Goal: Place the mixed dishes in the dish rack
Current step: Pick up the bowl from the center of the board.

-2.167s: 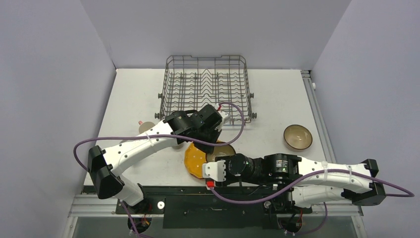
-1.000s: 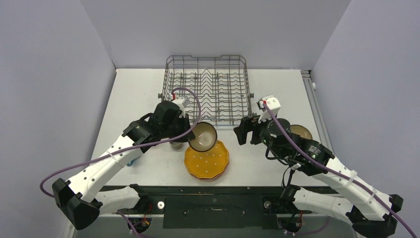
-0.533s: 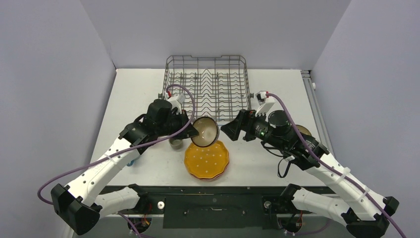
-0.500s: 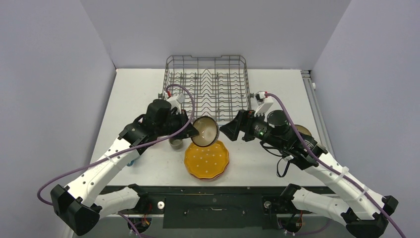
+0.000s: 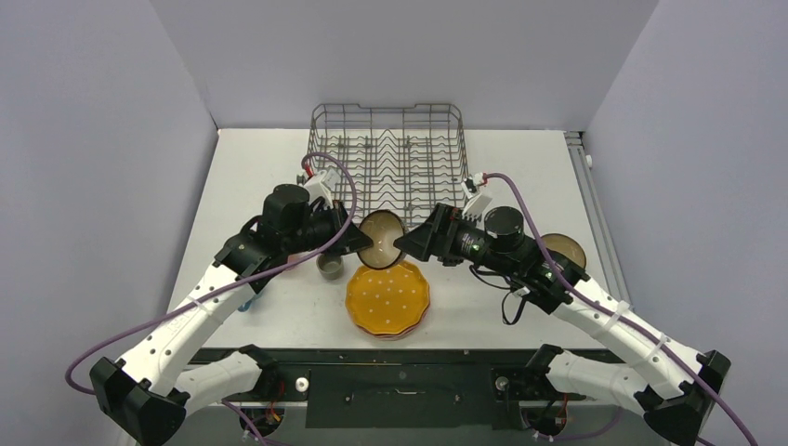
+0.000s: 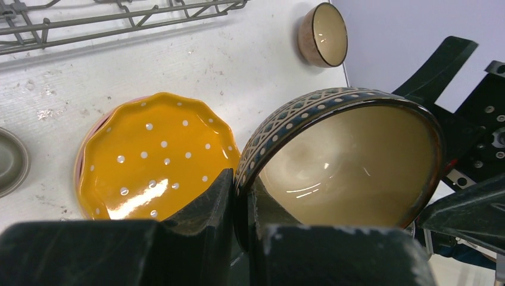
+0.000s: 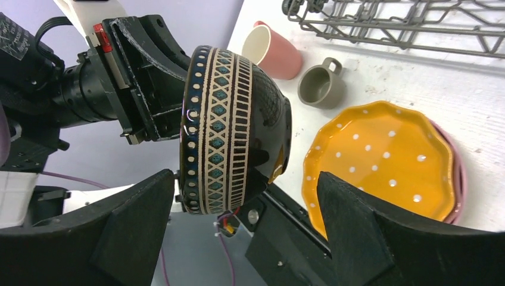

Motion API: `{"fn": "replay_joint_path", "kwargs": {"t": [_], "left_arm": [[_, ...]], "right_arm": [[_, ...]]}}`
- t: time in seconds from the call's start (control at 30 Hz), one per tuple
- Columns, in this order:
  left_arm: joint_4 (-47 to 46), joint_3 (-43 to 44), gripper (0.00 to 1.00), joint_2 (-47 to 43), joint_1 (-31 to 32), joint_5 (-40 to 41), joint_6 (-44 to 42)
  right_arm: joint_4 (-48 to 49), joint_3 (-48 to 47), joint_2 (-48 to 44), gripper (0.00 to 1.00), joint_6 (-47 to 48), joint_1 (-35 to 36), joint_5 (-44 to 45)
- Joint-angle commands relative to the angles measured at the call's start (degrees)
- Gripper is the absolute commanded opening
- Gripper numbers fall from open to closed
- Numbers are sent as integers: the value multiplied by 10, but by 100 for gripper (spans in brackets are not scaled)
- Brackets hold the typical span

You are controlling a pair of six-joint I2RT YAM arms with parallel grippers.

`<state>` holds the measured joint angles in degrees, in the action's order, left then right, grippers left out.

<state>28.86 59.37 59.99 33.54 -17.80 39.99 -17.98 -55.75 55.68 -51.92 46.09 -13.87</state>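
Between both arms, seen from overhead: dark brown round ceramic bowl [image 5: 379, 240] tipped on edge, clear of the white table [image 5: 520, 177], just short of the large grey wire dish rack [image 5: 388, 153]. Grip detail unreadable from up there.

Left wrist view only: glossy tan inside; left gripper [image 6: 240, 202] pinching the rim, one finger inside, one outside.

Right wrist view only: banded blue-and-cream pattern outside; past the bowl, pink ceramic cup [image 7: 274, 50] and grey-green handled cup [image 7: 321, 86].

Right gripper [image 7: 245, 179] spread wide; bowl's patterned side turned toward it, just ahead of the fingers, centred on the gap. Contact: cannot tell.

Beneath both grippers: scalloped orange-yellow white-dotted plate [image 5: 388, 299] stacked on pink plate [image 7: 461, 179]. Terracotta round bowl [image 6: 321, 34] well beyond left gripper.
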Motion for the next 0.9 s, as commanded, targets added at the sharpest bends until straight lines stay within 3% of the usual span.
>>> {"fn": "replay_joint_path", "kwargs": {"t": [0.0,0.87], "left_arm": [[-87,9,0,-24,-5,-27,16],[-120,14,0,-17,-6,-46,35]], "right_arm": [[73,9,5,84,-45,-4,-18],[140,24,28,79,-100,-5,-15]]}}
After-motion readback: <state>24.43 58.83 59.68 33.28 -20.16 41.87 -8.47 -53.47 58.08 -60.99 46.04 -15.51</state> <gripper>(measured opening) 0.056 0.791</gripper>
